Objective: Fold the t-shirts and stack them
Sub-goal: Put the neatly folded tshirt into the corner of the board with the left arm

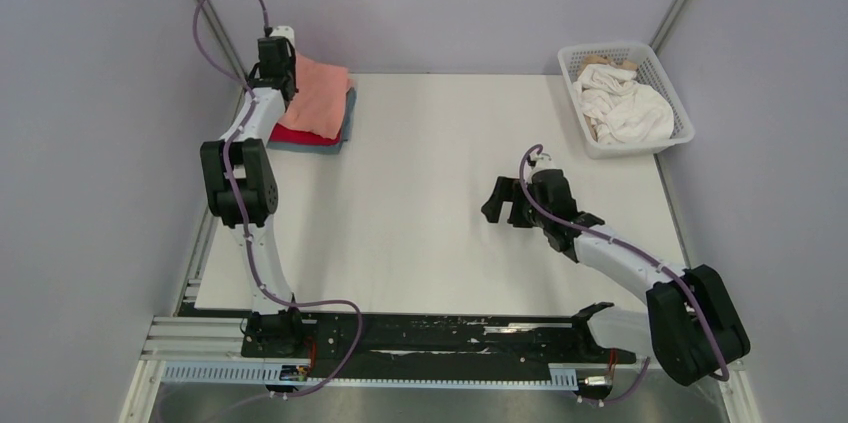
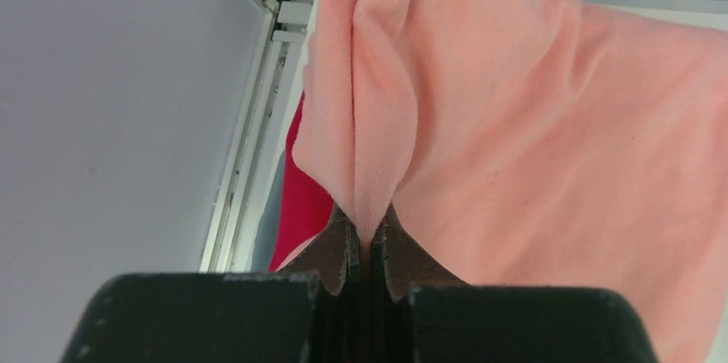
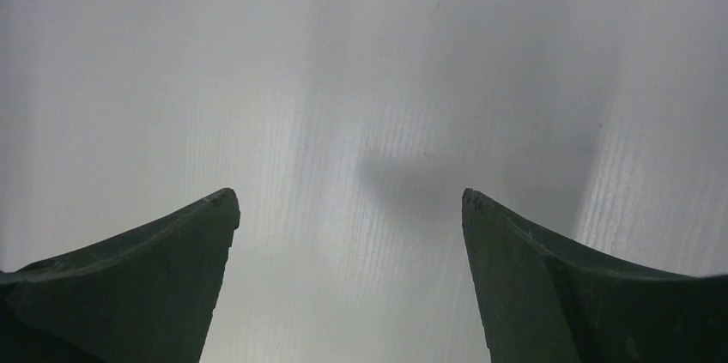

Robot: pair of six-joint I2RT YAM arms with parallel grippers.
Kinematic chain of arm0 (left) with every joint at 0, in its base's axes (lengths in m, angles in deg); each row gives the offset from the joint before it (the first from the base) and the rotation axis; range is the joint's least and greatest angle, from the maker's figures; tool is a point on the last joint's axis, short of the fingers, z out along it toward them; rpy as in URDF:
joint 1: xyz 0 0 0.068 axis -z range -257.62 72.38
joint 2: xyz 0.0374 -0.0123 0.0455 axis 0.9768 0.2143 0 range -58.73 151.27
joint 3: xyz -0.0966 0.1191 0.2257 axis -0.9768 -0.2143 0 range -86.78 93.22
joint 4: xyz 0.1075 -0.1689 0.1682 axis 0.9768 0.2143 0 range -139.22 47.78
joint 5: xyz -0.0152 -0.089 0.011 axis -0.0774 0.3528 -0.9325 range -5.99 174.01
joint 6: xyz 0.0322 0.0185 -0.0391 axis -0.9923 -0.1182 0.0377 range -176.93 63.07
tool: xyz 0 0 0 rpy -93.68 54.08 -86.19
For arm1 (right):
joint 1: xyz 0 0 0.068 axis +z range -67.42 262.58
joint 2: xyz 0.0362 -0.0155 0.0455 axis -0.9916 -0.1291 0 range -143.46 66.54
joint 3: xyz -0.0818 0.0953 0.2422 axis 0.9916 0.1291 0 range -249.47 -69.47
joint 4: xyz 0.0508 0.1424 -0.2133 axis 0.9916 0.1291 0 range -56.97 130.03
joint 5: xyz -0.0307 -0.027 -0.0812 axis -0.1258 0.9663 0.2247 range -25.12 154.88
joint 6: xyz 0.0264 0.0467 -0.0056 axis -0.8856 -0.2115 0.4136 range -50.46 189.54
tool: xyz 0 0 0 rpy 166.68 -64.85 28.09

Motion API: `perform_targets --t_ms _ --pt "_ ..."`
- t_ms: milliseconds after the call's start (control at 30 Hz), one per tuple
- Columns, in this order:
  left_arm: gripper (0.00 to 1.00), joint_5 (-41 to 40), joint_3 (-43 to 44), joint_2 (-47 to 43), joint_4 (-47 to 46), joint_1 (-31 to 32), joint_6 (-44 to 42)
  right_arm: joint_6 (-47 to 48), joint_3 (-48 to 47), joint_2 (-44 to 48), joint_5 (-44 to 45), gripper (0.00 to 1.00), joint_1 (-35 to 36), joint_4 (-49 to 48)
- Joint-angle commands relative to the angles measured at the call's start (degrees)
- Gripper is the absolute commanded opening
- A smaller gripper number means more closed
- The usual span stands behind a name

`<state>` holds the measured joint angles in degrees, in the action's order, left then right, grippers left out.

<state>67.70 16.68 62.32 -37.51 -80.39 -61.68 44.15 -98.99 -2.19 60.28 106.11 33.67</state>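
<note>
Salmon-pink t-shirt [image 1: 322, 93] lies folded on top of the stack at the far left corner of the table [image 1: 420, 213], over the red t-shirt [image 1: 305, 135] and the grey-blue t-shirt [image 1: 349, 115]. The left tool [image 2: 369, 230] is pinched shut on a fold of its soft cloth, which bunches into a ridge rising from the tips. The step looks like setting this shirt on the pile; next the left tool would need to let go and draw back without dragging the rumpled cloth askew. The right tool [image 3: 350, 208] hangs over bare table, jaws wide apart, holding nothing. White t-shirts [image 1: 625, 108] sit crumpled in the mesh basket [image 1: 640, 151] at far right, not yet folded
</note>
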Motion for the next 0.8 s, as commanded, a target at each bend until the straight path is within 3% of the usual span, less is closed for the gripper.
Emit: perform_targets --t_ms 0,233,333,500,600,667,767 --pt "0.0 0.9 2.3 0.6 -0.3 -1.7 4.0 -0.5 -2.7 -1.3 -0.9 1.0 -0.2 -2.2" --pt "0.05 1.1 2.5 1.0 2.0 -4.0 7.4 -0.8 -2.7 -1.6 -1.5 1.0 -0.3 -2.4" --pt "0.28 1.3 2.6 1.1 2.9 -4.6 7.9 -0.9 -2.7 -1.3 -1.6 1.0 -0.3 -2.4" --pt "0.38 -0.1 2.1 0.3 4.1 -5.0 8.9 -1.3 -2.3 -0.2 -1.9 1.0 -0.2 -2.3" --pt "0.93 -1.4 2.7 -0.6 6.5 -5.2 10.1 -1.4 -2.2 0.8 -2.5 1.0 -0.2 -2.3" --pt "0.99 -1.7 2.8 -2.1 7.2 -5.2 11.0 -1.5 -1.9 1.6 -2.3 1.0 -0.3 -2.3" --pt "1.0 -1.8 1.4 -6.2 6.8 -5.2 12.8 -1.8 -1.5 3.2 -1.8 1.0 -0.3 -2.2"
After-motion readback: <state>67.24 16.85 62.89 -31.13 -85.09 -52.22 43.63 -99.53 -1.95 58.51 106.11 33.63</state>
